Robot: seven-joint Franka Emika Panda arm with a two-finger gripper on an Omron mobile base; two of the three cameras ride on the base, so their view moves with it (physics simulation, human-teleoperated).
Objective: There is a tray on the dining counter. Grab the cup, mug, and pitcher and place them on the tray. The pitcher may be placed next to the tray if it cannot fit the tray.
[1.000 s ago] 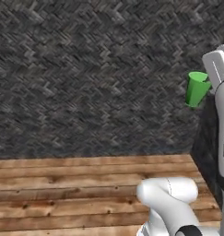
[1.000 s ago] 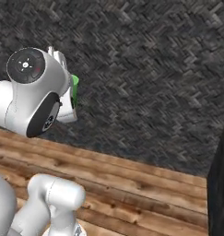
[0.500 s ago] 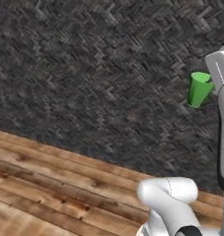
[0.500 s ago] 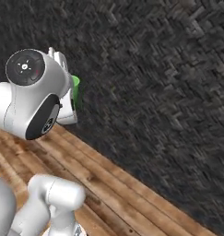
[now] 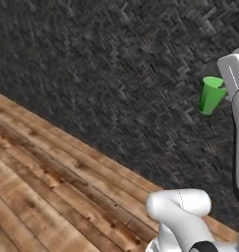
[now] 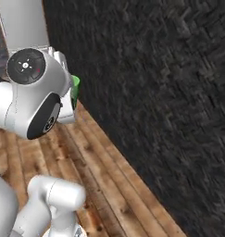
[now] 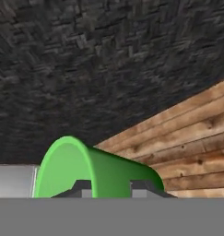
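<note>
Nearest, in the hand view, the hand [image 7: 106,188] is clamped on the cup [image 7: 90,168]: its two dark tips rise against the green wall at 6 o'clock, one inside the cup and one outside, and the cup's open mouth faces toward 9 o'clock of that view. The cup is carried in the air, resting on nothing.

In the left base view the cup [image 5: 210,95] hangs at about 2 o'clock, just beside the white wrist, in front of the dark woven wall [image 5: 116,78]. In the right base view only a green sliver of it [image 6: 75,88] shows at about 10 o'clock, tucked behind the big white joint.

Farther off lie the wood-plank floor [image 5: 37,182] and then the dark wall. A pale grey panel [image 6: 23,21] stands at the wall's edge at 11 o'clock of the right base view; I cannot tell what it is.

Judging by this, the step in hand is transport of the cup, the first of the three things, toward the tray on the dining desk. With both base views blurred, the base seems to be turning. The next move calls for bringing the desk into sight, stopping square to it, then lowering the cup upright over a bare part of the tray before the tips part.
</note>
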